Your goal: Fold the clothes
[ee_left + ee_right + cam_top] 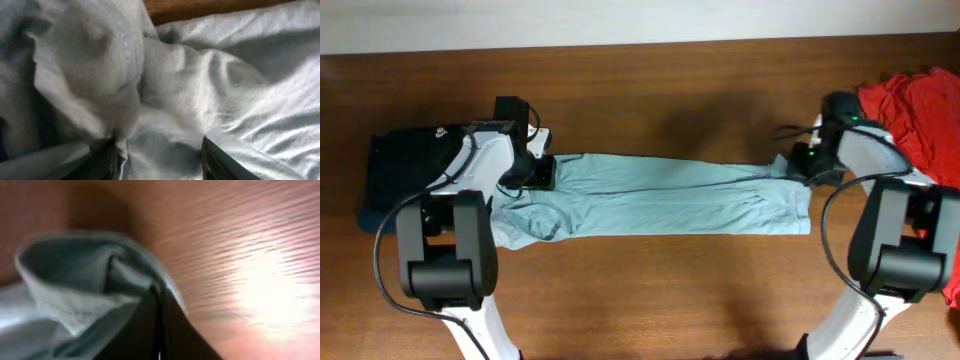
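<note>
our right gripper holds the grey-blue t-shirt pinched tight; left gripper straddles bunched cloth, jaws apart, grip unclear. we should firm it, then lift both ends level.

No readable text; the white mark on the dark navy garment is too small.

The table is brown wood with visible grain. A pale strip runs beyond its far edge.

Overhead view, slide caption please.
Left gripper and right gripper at opposite ends of a folded pale grey-blue cloth T-shirt.
</note>
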{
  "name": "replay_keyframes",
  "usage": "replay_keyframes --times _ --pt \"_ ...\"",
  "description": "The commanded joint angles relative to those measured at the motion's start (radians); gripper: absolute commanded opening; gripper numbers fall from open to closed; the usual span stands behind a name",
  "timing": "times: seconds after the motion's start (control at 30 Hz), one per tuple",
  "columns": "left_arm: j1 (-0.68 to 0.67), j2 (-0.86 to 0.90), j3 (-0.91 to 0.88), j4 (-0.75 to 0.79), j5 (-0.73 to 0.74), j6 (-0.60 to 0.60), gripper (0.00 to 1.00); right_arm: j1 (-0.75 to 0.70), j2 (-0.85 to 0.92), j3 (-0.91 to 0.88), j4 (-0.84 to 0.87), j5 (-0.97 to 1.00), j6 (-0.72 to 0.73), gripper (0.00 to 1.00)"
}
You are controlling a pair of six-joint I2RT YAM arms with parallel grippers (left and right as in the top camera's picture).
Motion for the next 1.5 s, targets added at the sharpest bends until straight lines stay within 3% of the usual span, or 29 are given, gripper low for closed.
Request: replay_keyframes --times 0.0,0.2,0.23,0.43,0.73,0.93,1.03,1.1,1.3,1.4,1.47 --pt "0.003 0.013 0.008 0.003 0.011 0.017 0.53 -0.062 -0.026 0.075 -0.049 0.063 0.012 0.08" --pt "0.003 0.013 0.008 0.003 0.011 0.017 0.54 -0.126 -0.026 0.103 -0.098 0.016 0.001 0.19" --pt "0.003 0.013 0.008 0.003 0.011 0.017 0.53 -0.132 -0.026 0.105 -0.098 -0.083 -0.061 0.37" --pt "0.003 0.013 0.008 0.010 0.011 0.017 0.53 -0.110 -0.038 0.110 -0.062 -0.399 -0.241 0.47" --pt "0.003 0.013 0.008 0.021 0.011 0.017 0.54 0.022 -0.005 0.110 -0.005 -0.156 -0.206 0.38" --pt "0.003 0.013 0.008 0.016 0.011 0.017 0.54 0.032 0.012 0.109 0.015 -0.052 -0.161 0.38" --pt "0.003 0.013 0.008 0.017 0.011 0.017 0.53 0.032 0.014 0.109 0.026 -0.053 -0.161 0.45" --pt "0.003 0.013 0.008 0.016 0.011 0.017 0.53 0.034 0.024 0.109 0.024 -0.072 -0.161 0.37" --pt "0.003 0.013 0.008 0.016 0.011 0.017 0.53 0.033 0.053 0.109 0.002 -0.128 -0.161 0.27" --pt "0.003 0.013 0.008 0.016 0.011 0.017 0.53 0.026 0.050 0.109 -0.002 -0.120 -0.160 0.05" --pt "0.003 0.013 0.008 0.016 0.011 0.017 0.54 0.016 0.043 0.114 -0.014 -0.072 -0.122 0.04"
